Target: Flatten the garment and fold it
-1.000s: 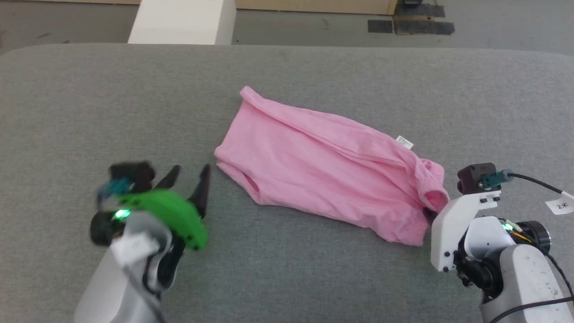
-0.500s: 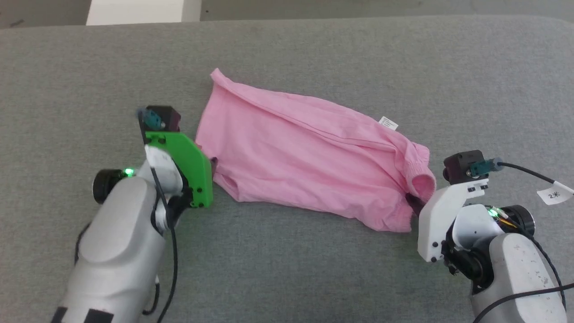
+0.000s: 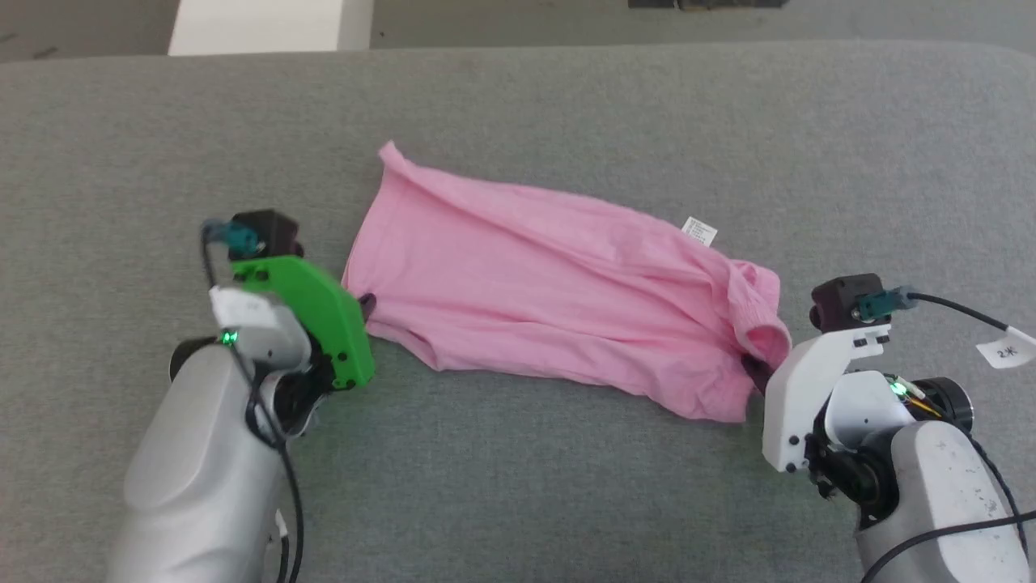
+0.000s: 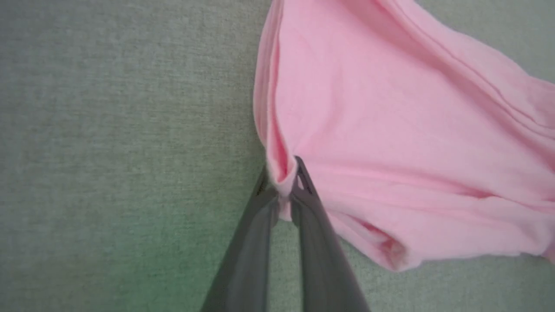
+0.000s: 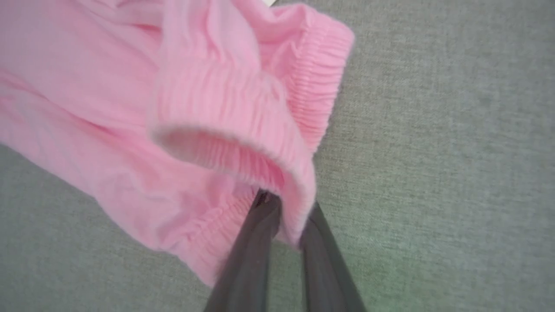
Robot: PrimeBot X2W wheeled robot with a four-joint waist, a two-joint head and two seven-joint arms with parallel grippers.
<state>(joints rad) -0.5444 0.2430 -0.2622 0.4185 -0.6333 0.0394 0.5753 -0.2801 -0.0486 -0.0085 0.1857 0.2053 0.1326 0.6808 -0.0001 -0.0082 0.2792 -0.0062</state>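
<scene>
The light pink garment point(image 3: 550, 291) lies stretched across the grey table, its small white label point(image 3: 699, 231) on the far right edge. My left gripper point(image 3: 366, 304) is at its left corner and is shut on a pinch of the cloth point(image 4: 282, 182). At the right end, my right gripper point(image 3: 757, 368) is shut on the gathered elastic hem point(image 5: 243, 130), which curls over the dark fingers point(image 5: 256, 242). The garment point(image 4: 390, 143) sags in soft folds between the two grips.
The grey fabric-covered table point(image 3: 518, 486) spreads wide around the garment. A white block point(image 3: 267, 28) stands beyond the far edge at the upper left. A tagged cable point(image 3: 1004, 350) trails from my right wrist.
My left gripper went from open and apart from the garment to shut on its left corner. The head camera shifted. The right gripper kept its hold.
</scene>
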